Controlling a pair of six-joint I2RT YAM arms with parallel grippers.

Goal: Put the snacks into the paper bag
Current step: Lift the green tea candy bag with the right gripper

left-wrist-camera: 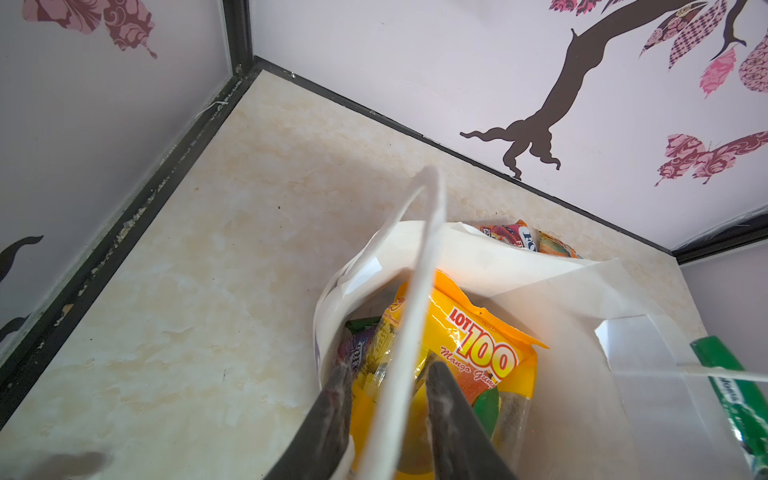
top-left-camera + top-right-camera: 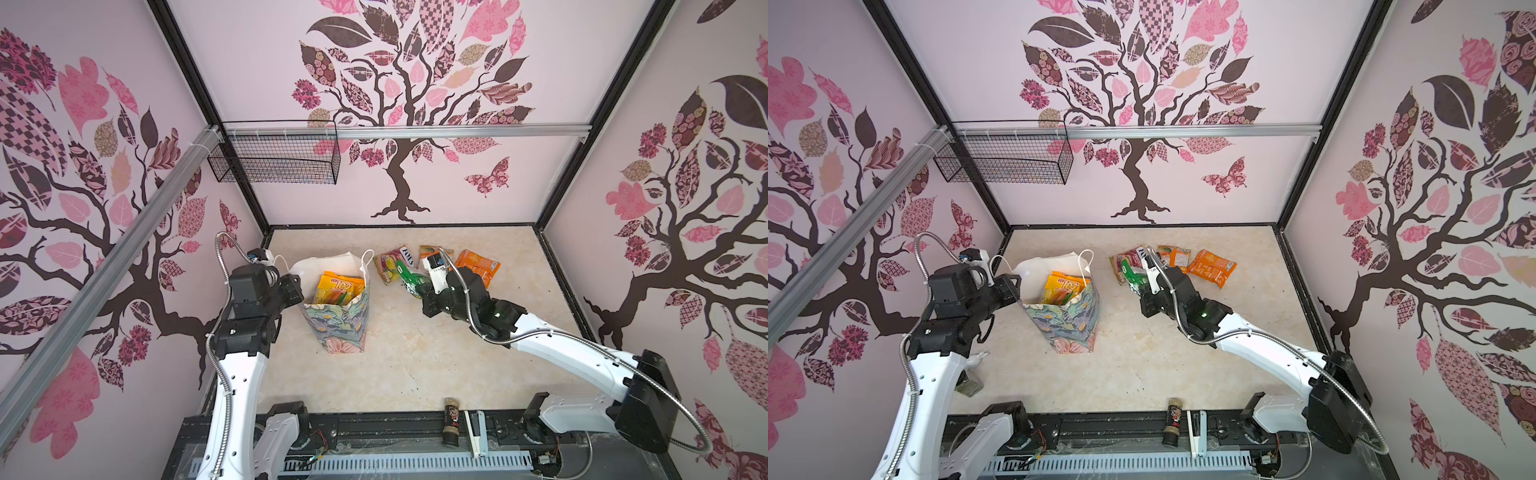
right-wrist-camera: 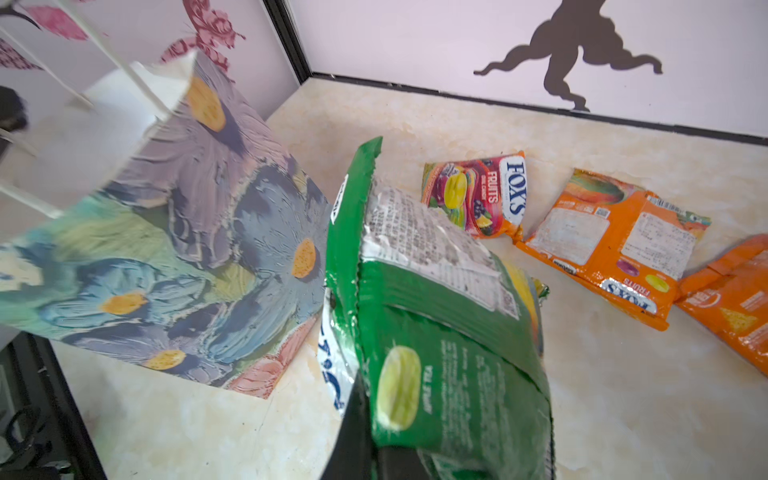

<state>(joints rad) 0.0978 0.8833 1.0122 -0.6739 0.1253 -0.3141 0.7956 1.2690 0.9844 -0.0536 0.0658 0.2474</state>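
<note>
Two bystanders sit nearest, at the table's front edge: a small dark jar (image 2: 451,422) and a white stapler-like object (image 2: 476,432) (neither is a snack).

Farther in on the left, the left gripper (image 1: 386,374) sits at the left rim of the paper bag (image 2: 336,320). Its arm is folded upright and its jaws stand apart. The white cord handle (image 1: 419,257) rises between them unpinched, and I cannot tell whether either finger presses the rim. The bag stands left of centre with its mouth open, a yellow packet (image 1: 478,345) poking up among others inside.

To the right, the right gripper (image 2: 419,293) is clamped on a green packet (image 3: 436,332) and holds it clear of the table. The arm stretches low and long from the right, its wrist turned toward the bag. The packet's long axis runs from the jaws up and away, its free end nearest the bag's flowered side.

The coming move turns on one relation: the bag's mouth lies to the left of this gripper. I judge the packet must travel leftward and clear the rim before release.

Three packets lie beyond on the table, a FOX'S fruits packet (image 3: 478,195) and two orange ones (image 3: 602,245) (image 3: 731,307).
</note>
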